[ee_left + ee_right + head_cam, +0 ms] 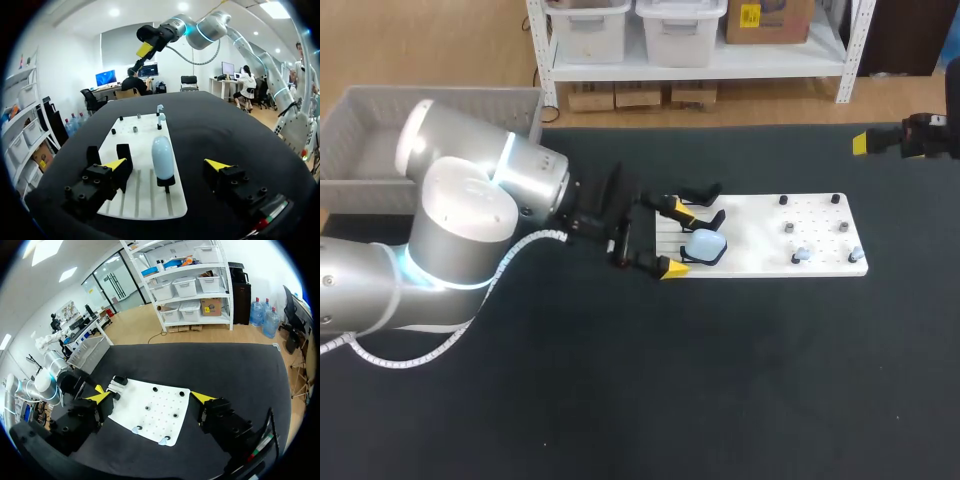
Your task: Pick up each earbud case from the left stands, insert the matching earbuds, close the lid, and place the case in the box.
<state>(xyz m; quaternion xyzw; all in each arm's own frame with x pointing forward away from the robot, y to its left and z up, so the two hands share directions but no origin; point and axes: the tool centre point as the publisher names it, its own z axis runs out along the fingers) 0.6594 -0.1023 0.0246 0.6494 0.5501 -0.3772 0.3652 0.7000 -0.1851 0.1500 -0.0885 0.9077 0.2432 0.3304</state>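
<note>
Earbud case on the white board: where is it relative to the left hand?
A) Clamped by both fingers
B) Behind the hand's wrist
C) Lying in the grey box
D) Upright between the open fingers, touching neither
D: the left wrist view shows the earbud case upright, with a gap to each finger of the left hand.

Bright, even light falls from ceiling panels overhead (they show as white patches in both wrist views). The matte black counter point(720, 380) soaks it up without glare, while the white perforated rectangular board point(760, 250) looks nearly washed out. The glossy silver left arm point(470, 200) carries soft highlights. Shadows under the pale blue oval earbud case point(705, 244) are faint.
</note>
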